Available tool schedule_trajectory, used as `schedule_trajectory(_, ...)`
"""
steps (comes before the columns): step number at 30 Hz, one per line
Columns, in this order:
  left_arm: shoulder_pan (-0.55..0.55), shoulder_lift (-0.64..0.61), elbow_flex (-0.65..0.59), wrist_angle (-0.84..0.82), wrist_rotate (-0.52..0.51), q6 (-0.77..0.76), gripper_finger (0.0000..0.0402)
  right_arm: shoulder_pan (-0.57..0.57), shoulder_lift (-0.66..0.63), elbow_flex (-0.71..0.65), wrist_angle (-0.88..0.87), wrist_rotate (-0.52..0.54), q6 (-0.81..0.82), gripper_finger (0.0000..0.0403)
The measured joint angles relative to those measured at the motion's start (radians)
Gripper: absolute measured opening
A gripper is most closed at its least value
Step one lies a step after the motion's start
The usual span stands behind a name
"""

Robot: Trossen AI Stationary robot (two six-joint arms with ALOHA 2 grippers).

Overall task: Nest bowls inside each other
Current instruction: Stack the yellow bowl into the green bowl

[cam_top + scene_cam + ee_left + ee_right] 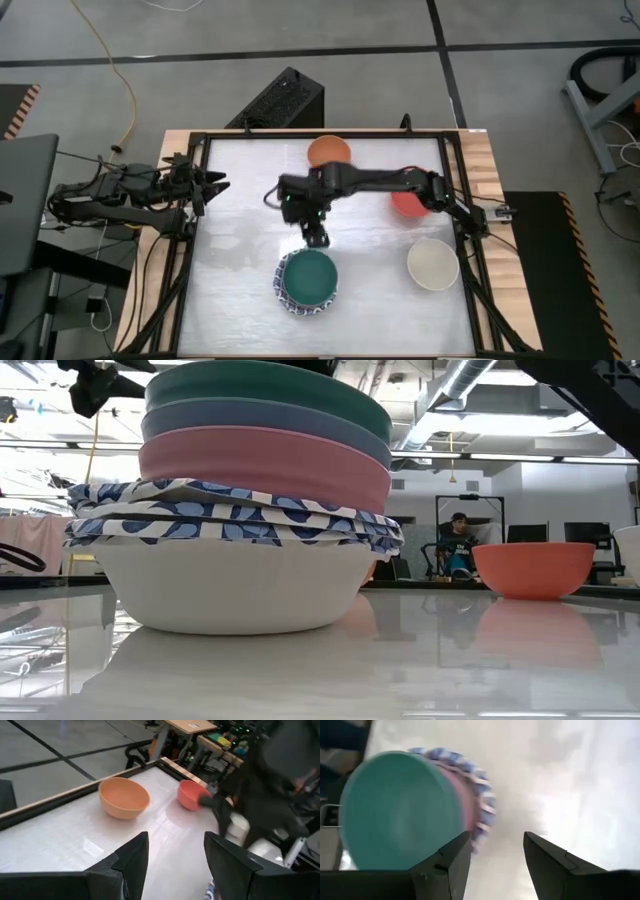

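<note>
A: Where is the stack (pixel 308 283) being seen?
B: It is being shown at the near middle of the table (pixel 240 300). In the low view a teal bowl (pixel 268 393) is being carried on top, with a dark blue bowl (pixel 262 428) and a pink bowl (pixel 262 468) beneath it, and blue-patterned rims (pixel 230 515) are being shown under those, over a white bowl (pixel 235 588) at the bottom.

A: And the right gripper (pixel 316 238)?
B: It is being held just above the far edge of the stack. Its fingers (pixel 445 865) are being kept apart and nothing is being gripped between them.

A: The left gripper (pixel 213 185)?
B: It is being kept at the left edge of the table, well apart from the bowls. Its fingers (pixel 131 862) are being held apart too, with nothing between them.

A: Which bowls are being left loose?
B: An orange bowl (pixel 329 152) is being seen at the far edge. A red bowl (pixel 406 205) is lying to the right, partly hidden under the right arm. A cream bowl (pixel 433 263) is sitting nearer, by the right edge.
</note>
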Motion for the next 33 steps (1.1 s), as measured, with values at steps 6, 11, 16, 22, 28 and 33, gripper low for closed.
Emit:
schedule_trajectory(6, 0.0, 0.008, 0.0, 0.0, 0.003, 0.001, 0.018, -0.1, -0.051, 0.002, -0.051, 0.239, -0.047, 0.0203)
schedule_trajectory(11, 0.0, 0.018, 0.0, -0.001, -0.003, 0.011, 0.018, -0.205, -0.041, 0.0, -0.11, 0.268, -0.091, 0.0205)
schedule_trajectory(16, 0.0, 0.021, 0.0, -0.003, -0.004, 0.011, 0.018, -0.293, -0.03, -0.019, -0.113, 0.27, -0.144, 0.0211)
schedule_trajectory(22, 0.0, 0.021, 0.0, -0.036, -0.01, 0.011, 0.018, -0.353, 0.022, -0.019, -0.13, 0.263, -0.234, 0.0227)
schedule_trajectory(28, 0.0, 0.022, 0.0, -0.053, -0.012, 0.011, 0.018, -0.355, 0.092, -0.019, -0.122, 0.264, -0.276, 0.024)
schedule_trajectory(33, 0.0, 0.022, 0.0, -0.053, -0.017, 0.011, 0.018, -0.369, 0.148, -0.019, -0.118, 0.3, -0.283, 0.024)
